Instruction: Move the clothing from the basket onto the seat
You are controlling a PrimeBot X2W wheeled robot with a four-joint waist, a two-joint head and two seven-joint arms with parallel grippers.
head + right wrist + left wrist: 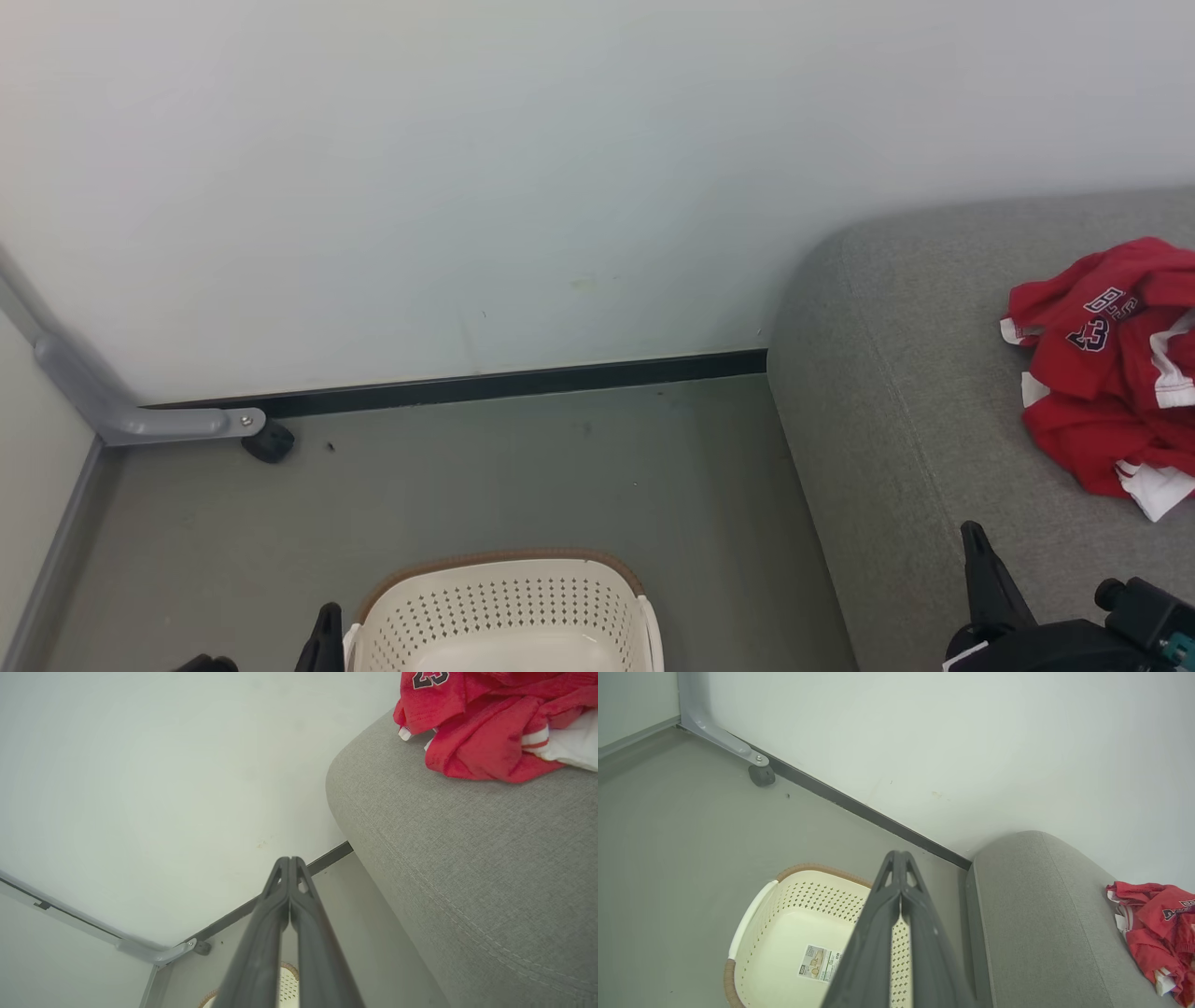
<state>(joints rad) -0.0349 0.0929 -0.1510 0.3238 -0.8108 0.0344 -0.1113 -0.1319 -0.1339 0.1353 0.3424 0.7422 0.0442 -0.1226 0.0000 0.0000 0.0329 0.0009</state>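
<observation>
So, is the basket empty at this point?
Empty, as far as visible: the basket shows a bare floor with just a sticker; the clothing lies crumpled on the seat.

Cream-white perforated basket (504,602) is seen as smooth plastic w/ a brown woven-look rim. Grey seat cushion (887,420) is covered in coarse matt fabric; red garments (1092,392) are made of soft cloth.
</observation>
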